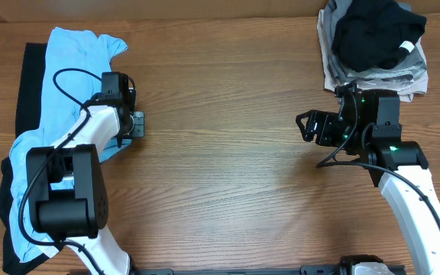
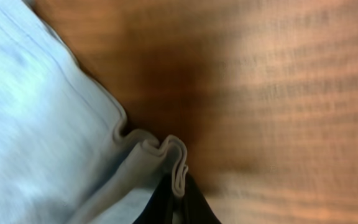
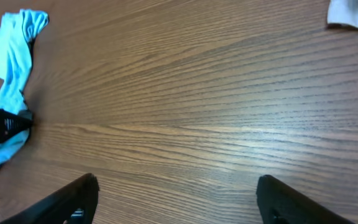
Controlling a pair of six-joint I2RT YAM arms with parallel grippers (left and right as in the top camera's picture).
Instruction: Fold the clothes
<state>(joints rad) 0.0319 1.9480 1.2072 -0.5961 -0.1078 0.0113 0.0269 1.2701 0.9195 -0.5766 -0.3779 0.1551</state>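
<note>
We see a brown wood-grain table (image 1: 220,176) filling the whole overhead view, its grain running from 9 to 3 o'clock under soft, even light.

Left gripper (image 2: 179,202) clamped on light blue T-shirt (image 2: 42,124) fold, low. Right gripper (image 3: 176,199) spread wide, pointed toward left arm (image 1: 101,130).

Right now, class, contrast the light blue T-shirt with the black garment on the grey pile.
The light blue T-shirt sprawls at left; the black garment sits bunched on the grey pile at right. The left tool pinches the T-shirt; nothing touches the black garment. Both lie unfolded.
</note>
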